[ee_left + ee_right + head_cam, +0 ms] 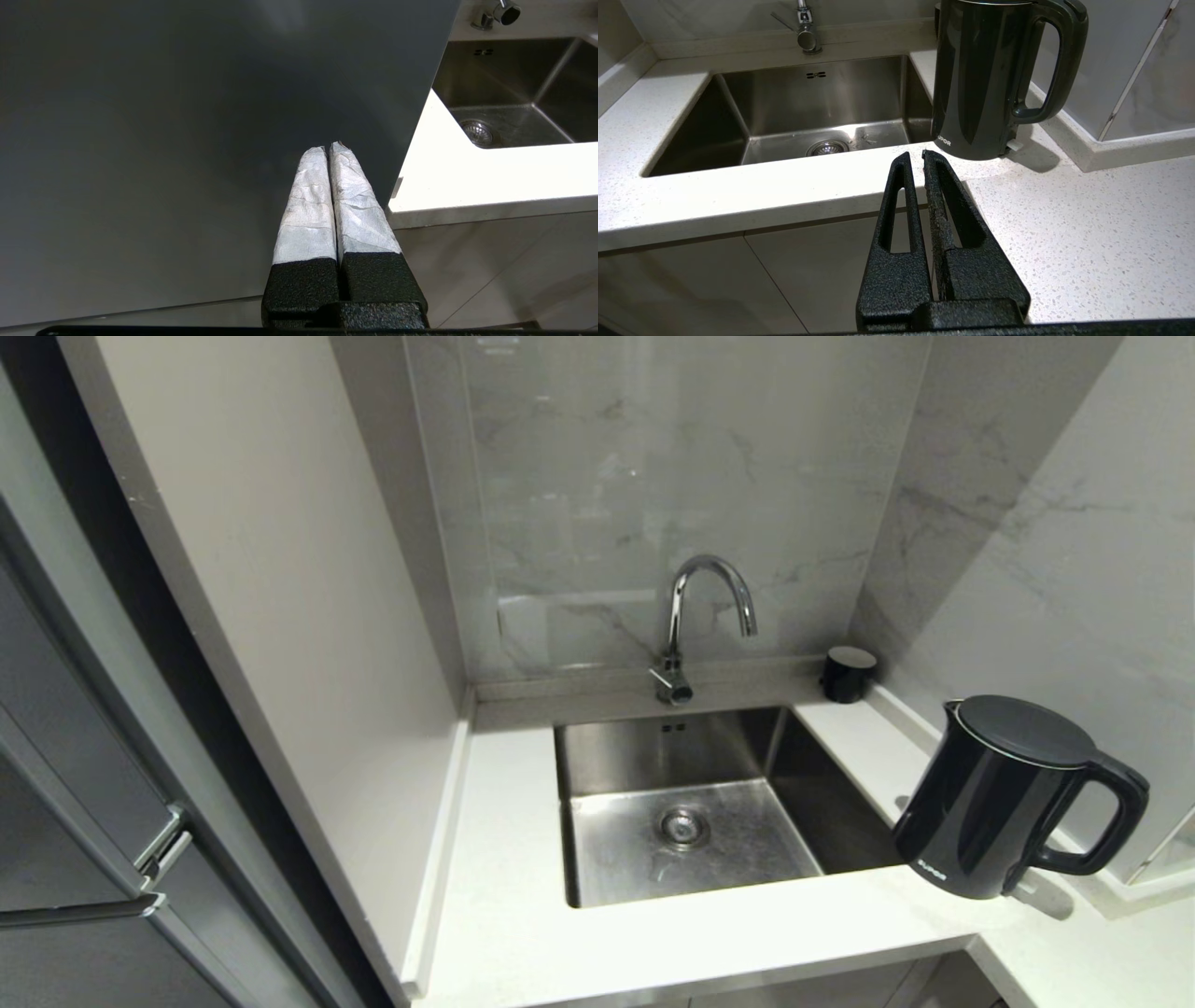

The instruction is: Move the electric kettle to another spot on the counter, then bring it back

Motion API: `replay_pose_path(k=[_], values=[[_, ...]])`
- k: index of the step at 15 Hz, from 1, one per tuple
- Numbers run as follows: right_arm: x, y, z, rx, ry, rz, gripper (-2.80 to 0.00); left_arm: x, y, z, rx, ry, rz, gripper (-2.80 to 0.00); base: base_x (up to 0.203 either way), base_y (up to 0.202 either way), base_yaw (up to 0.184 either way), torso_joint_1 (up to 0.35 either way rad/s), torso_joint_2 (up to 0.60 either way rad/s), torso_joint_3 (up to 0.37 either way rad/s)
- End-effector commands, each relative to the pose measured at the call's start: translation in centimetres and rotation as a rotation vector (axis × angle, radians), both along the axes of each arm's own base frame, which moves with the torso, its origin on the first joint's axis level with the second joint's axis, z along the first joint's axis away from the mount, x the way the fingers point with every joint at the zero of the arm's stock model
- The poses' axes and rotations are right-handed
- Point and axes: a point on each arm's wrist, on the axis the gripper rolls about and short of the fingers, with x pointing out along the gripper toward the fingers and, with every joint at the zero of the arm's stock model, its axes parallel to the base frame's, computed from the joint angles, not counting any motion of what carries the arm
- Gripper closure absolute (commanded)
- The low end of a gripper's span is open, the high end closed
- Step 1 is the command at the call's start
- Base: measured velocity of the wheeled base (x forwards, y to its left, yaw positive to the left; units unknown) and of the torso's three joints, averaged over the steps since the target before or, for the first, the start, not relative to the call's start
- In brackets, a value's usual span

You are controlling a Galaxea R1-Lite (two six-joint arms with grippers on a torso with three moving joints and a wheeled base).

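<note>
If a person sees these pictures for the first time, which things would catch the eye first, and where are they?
The glossy black kettle stands upright on the white counter, at the sink's right front corner, handle away from the sink. The steel sink with its curved tap fills the middle, and a small black cup sits in the back corner. The right pincer, shut, hangs before the kettle.
</note>
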Motion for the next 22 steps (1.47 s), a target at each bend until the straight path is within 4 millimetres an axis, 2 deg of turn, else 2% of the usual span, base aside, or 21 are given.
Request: replay_pose_path(k=[1,7,22], values=[[0.00,0.00,0.00,0.000,0.000,0.000,0.00,0.01,0.00,0.00,0.000,0.002,0.000,0.00,0.000,0.000,0.000,0.000,0.00,0.000],[0.00,0.00,0.00,0.001,0.000,0.002,0.00,0.01,0.00,0.00,0.000,0.002,0.000,0.00,0.000,0.000,0.000,-0.012,0.02,0.018],[0.01,0.00,-0.01,0.003,0.003,0.000,0.00,0.01,0.00,0.00,0.000,0.002,-0.001,0.00,0.000,0.000,0.000,-0.128,0.33,0.193]])
